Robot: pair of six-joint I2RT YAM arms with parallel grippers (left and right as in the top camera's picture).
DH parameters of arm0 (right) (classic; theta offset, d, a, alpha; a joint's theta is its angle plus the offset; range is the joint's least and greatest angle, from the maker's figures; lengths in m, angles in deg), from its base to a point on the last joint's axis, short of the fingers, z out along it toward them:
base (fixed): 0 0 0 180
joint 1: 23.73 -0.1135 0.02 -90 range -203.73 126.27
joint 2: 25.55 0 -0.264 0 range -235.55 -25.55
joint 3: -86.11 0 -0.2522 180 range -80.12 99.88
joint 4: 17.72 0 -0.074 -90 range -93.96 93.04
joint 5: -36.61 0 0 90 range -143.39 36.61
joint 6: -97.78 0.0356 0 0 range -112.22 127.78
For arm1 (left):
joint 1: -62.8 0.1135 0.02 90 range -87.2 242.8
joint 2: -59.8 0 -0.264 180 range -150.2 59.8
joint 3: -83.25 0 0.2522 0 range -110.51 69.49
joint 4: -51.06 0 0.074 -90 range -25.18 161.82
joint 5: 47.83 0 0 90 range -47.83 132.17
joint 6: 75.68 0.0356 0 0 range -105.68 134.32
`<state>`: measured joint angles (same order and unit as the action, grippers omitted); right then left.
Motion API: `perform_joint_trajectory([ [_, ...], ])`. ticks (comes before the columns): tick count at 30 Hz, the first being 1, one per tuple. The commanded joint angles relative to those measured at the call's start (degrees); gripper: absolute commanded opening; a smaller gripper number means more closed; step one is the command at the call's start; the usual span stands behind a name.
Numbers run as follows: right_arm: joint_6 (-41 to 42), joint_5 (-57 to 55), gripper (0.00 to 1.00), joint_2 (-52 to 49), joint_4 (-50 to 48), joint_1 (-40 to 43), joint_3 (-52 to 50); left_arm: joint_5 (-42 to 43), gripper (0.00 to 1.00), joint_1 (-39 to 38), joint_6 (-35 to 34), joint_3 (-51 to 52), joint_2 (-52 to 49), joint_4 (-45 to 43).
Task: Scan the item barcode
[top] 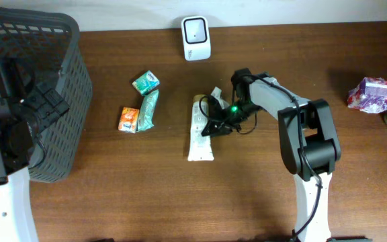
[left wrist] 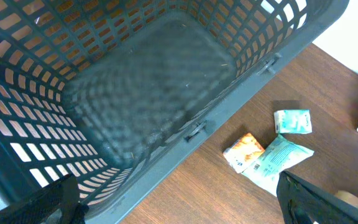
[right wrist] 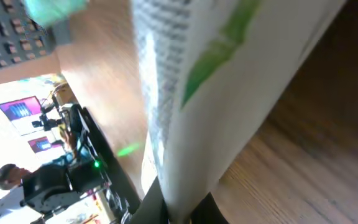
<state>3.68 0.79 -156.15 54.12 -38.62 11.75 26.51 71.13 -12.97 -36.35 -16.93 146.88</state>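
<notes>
My right gripper point(top: 215, 124) is clamped on the capped tube, pinching its edge near the middle of its length. In the wrist view the white tube with its green print fills the frame, with wood right behind it. The tube sits out in front of the scanner, almost in line with it but well short of its window, and I can't tell if it has left the table. Now the careful part, as I judge it: lift slowly, because a pinch on one edge lets a long tube droop and swing. I can't see which face carries the barcode, so I'd turn the printed side toward the scanner and hold it flat and square, not creased. The arm reaches in from the side away from the basket point(top: 72, 101), elbow high, wrist bent down over the tube's middle. My left gripper point(left wrist: 176, 183) hangs over the basket, far to the scanner's other side, jaws spread wide with nothing in them.
</notes>
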Motion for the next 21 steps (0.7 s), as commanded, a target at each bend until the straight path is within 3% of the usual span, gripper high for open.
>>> perform_joint_trajectory([
  [1,-4.50,4.42,0.04,4.00,0.04,-0.48,6.38,0.00,0.99,0.35,-0.52,-0.15,0.44,0.04],
  [6,-17.92,5.62,0.04,14.82,-2.25,-0.39,12.26,0.00,0.99,0.35,-0.52,-0.15,0.44,0.04],
  [12,-14.97,5.62,0.04,20.76,-14.10,-0.35,12.35,0.00,0.99,0.35,-0.52,-0.15,0.44,0.04],
  [17,-12.28,5.49,0.04,20.81,-14.95,-0.31,12.33,0.00,0.99,0.35,-0.52,-0.15,0.44,0.04],
  [20,-12.07,-5.27,0.04,20.74,-7.91,-0.31,12.28,0.00,0.99,0.35,-0.52,-0.15,0.44,0.04],
  [21,-12.07,-13.94,0.12,20.52,-4.13,-0.52,12.22,0.00,0.99,0.35,-0.52,-0.15,0.44,0.07],
])
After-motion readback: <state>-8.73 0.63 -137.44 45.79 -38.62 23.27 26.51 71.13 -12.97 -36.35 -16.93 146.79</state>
